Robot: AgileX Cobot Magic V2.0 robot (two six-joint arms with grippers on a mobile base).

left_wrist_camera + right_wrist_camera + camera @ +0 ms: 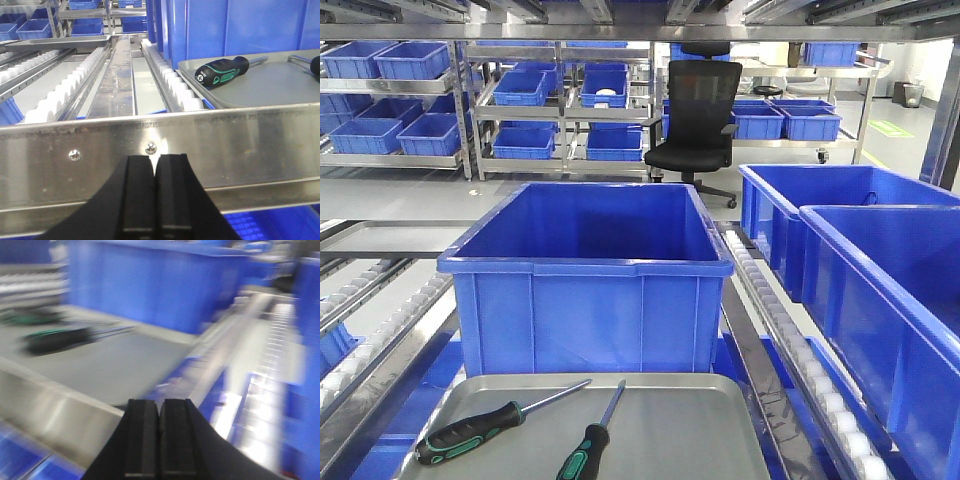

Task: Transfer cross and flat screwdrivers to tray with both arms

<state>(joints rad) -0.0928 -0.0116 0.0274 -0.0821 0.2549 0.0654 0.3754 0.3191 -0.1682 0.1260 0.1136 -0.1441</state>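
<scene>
1. resting on the tray (720,420), both screwdrivers already lie inside its rim, in front of the deep blue bin (585,265).
2. the longer screwdriver (470,432) lies at the tray's left side, shaft pointing up and to the right; the shorter screwdriver (588,450) lies just beside it near the middle, shaft pointing toward the bin. the two are apart, not touching.
3. the left gripper (154,197) has its pads pressed together with nothing between them. it sits low, behind a metal rail (200,145), with the longer screwdriver's handle visible beyond the rail on the tray's corner.
4. the right gripper (159,440) is likewise closed and empty. its view is heavily motion-blurred; the arm appears to be moving, direction not determinable.
5. judged step: placement looks complete and both arms are clear of the tools.
6. judged next move: retract to a rest pose, keeping both grippers clear of the rail and tray rim.
</scene>
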